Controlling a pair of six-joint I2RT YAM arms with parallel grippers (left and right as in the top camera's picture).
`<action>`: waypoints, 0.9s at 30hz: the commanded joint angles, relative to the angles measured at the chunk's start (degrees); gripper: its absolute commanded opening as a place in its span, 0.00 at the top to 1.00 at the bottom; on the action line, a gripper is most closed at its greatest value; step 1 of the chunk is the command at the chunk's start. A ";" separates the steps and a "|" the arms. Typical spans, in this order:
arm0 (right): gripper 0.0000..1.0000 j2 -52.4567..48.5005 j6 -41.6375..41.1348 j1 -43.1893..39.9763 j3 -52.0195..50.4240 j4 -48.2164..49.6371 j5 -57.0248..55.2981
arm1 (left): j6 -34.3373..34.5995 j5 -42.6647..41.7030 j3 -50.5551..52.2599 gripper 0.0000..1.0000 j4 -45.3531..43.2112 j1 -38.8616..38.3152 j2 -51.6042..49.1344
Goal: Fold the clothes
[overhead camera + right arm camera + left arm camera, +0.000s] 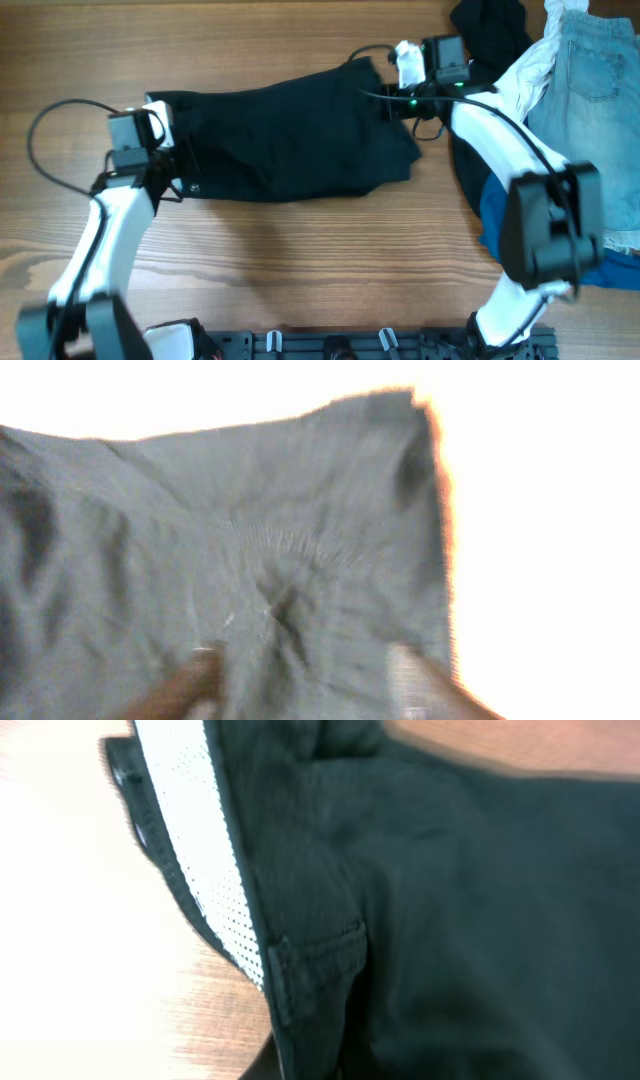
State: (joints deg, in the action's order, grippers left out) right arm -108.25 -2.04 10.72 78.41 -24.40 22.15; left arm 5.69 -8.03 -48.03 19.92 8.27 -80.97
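You had the black garment [290, 140] lying lengthwise across the table [300, 270], with one arm at each of its ends.

Your right gripper [400, 72] sat at the garment's right far corner. In the wrist view, the cloth puckered to a single point between the blurred fingertips [195, 678], which were still half open and closing.

Your left gripper [168, 128] was at the garment's left end, over the band with the white mesh lining [200, 850] and a belt loop [280, 975]. Its fingers barely showed in its own camera, but it was closed and most likely had hold of the cloth.

The step in hand looked like a lengthwise fold.

- **Confirm the right grip.** That needed doing before you moved. If only one end was held, the cloth would drag and bunch.
- **Catch both layers.** The left pinch should have taken the band's full thickness, not just the lining.
- **Keep the ends level.** Lifting them together, under light tension, would have let the middle creases flatten rather than fold in.
- **Carry the right end clear of the heap.** The white garment [530, 75] and light-denim garment [590, 70] lay just beyond the black garment's right end, and their edges could have snagged.
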 commanded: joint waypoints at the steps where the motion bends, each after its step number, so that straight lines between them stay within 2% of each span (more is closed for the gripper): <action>1: 0.81 4.52 -3.04 0.31 0.11 -1.97 1.97 | 0.26 0.63 -7.17 0.96 5.31 0.63 6.73; 5: 0.96 4.02 -4.33 0.31 -1.51 -3.26 4.07 | -2.23 0.57 -12.83 0.96 11.56 0.61 7.34; 14: 0.96 -1.16 -4.17 2.93 -7.26 3.19 13.03 | -5.73 -0.55 -18.40 0.96 13.40 0.61 5.31; 20: 0.96 -7.21 -5.79 5.44 -7.28 8.59 13.94 | -6.91 -8.07 -19.87 0.96 13.66 0.13 3.43; 27: 0.96 -11.32 -6.08 5.11 -7.28 9.33 11.98 | -3.58 -8.02 -19.87 0.96 13.53 -7.78 -0.85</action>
State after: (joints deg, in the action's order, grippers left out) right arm -117.97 -7.55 16.29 71.64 -15.40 34.24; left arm 0.30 -13.52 -66.19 33.95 5.21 -79.57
